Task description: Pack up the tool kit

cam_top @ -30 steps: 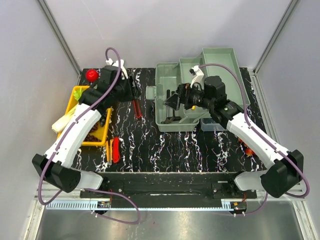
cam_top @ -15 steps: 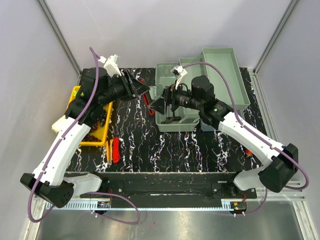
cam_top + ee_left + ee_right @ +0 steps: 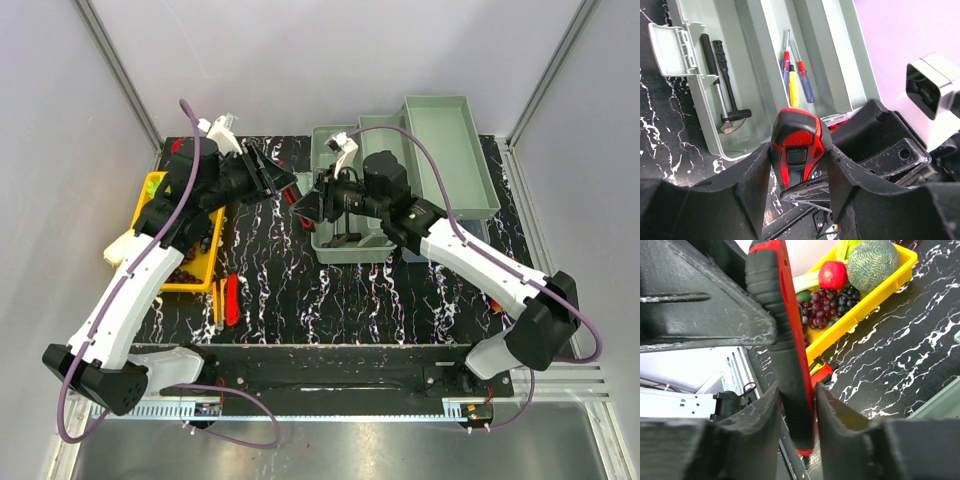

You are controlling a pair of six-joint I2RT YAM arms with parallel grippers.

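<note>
From above, your left gripper [image 3: 283, 185] and right gripper [image 3: 308, 203] meet just beside the toolbox [image 3: 345, 252], with the yellow tray [image 3: 190, 283] well to the left.

Left wrist: your jaws clamp the red-and-black utility knife [image 3: 797, 135]. A hammer [image 3: 722, 90] and screwdrivers [image 3: 792, 75] lie in the toolbox beyond.

Right wrist: your jaws pinch the same knife, standing upright, with the tray behind it.

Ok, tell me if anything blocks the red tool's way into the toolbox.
Nothing visible does. The left gripper and right gripper clamp the red tool beside the open toolbox; hammer and screwdrivers inside leave bare floor.
</note>
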